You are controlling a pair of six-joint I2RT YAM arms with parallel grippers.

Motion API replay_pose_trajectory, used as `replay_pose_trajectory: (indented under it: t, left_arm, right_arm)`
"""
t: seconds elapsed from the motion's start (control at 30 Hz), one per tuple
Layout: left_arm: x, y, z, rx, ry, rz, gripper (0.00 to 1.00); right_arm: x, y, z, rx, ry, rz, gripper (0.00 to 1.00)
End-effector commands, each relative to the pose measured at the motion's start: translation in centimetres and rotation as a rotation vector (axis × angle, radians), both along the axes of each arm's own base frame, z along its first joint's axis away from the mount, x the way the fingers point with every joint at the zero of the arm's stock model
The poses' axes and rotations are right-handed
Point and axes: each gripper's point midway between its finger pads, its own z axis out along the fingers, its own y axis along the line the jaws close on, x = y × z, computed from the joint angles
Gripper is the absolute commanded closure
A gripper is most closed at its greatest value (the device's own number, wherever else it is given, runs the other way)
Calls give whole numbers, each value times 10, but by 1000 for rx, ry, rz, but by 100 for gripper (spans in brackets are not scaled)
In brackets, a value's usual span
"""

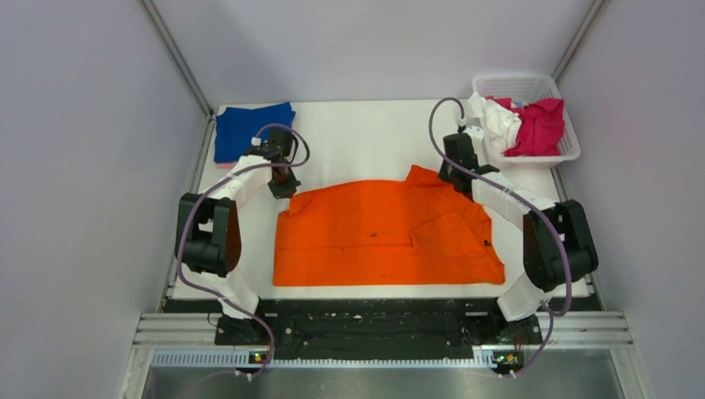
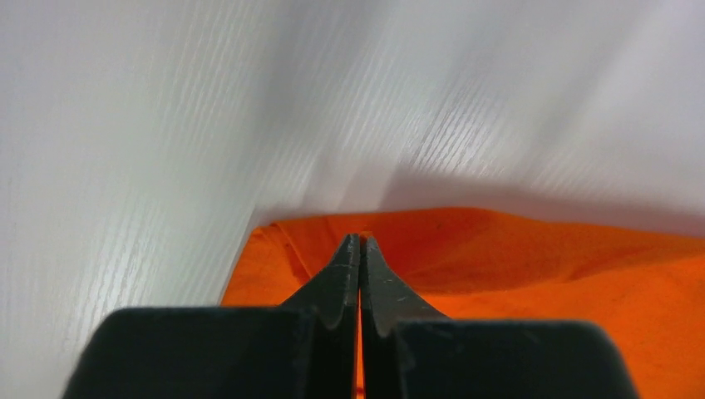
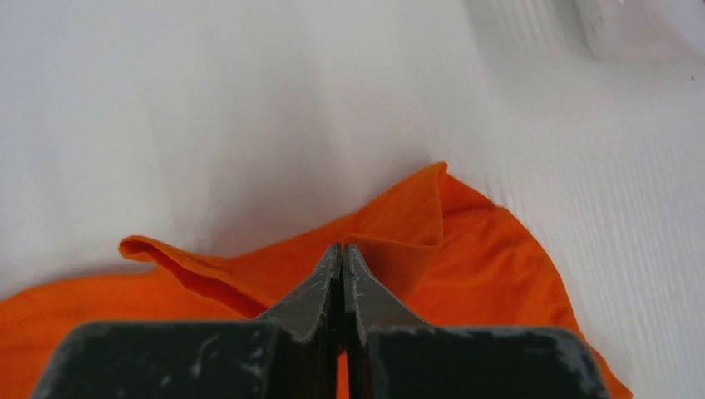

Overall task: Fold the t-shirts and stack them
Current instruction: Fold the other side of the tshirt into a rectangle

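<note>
- Two closed pinches carry this fold: the left gripper (image 1: 283, 188) and the right gripper (image 1: 465, 184) both have their fingers pressed together, apparently on the far edge of the orange t-shirt (image 1: 382, 237), which lies spread across the middle of the table (image 1: 366, 133).
- Little cloth seems to sit between either pair of tips, so a quick pull could tug the hem free on one side.
- If only one corner slips, the far edge would come over crooked and the fold would land skewed.
- Near the right gripper the cloth is already bunched, with a sleeve doubled over the body. Folding over that could trap a lump.
- Uneven arm speeds would likely drag the whole shirt along the table rather than turn the edge over.
- Too low a lift might push wrinkles ahead of the fold.
- The blue t-shirt (image 1: 249, 129) lies near the left gripper at the far-left corner, and a wide swing could disturb it.
</note>
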Motion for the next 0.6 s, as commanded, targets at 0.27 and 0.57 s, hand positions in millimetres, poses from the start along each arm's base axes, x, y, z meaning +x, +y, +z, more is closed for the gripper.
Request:
replay_pose_trajectory:
  t: [0.27,0.57]
  left_arm:
    - [-18,16,31,44,-157,40,100]
    - [10,25,82,116,-268,19,100]
  right_arm:
    - [-120,-5,18,-24,99,31,100]
    - [-125,-7,41,-39,59,63,100]
